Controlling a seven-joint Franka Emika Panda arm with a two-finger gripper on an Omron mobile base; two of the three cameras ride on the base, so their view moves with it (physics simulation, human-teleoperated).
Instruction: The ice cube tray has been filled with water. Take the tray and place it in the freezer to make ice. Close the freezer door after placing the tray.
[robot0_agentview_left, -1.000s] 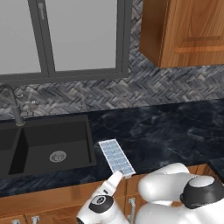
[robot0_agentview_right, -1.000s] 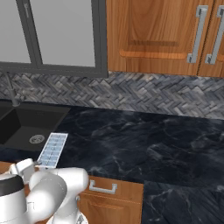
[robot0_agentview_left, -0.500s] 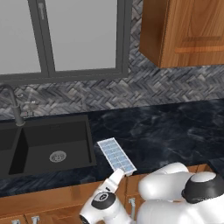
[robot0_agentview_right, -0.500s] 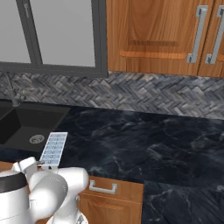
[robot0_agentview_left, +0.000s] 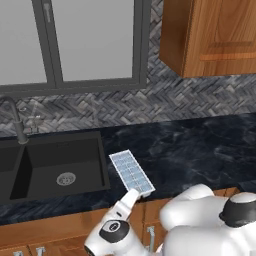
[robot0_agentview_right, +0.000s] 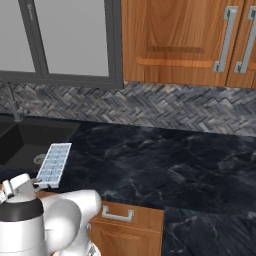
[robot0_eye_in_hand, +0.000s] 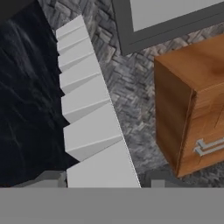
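While the gripper (robot0_eye_in_hand: 103, 181) clamps one short end of the ice cube tray (robot0_agentview_left: 131, 172), raised just right of the sink (robot0_agentview_left: 50, 165), it should handle stiff and light (spill-prone: keep it level).

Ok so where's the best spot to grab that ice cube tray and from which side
Best at its near short end, coming from the counter's front edge: the ice cube tray lies lengthwise away from the robot, that end nearest the edge. The gripper is already shut there. Keep it level, since the cells hold water.
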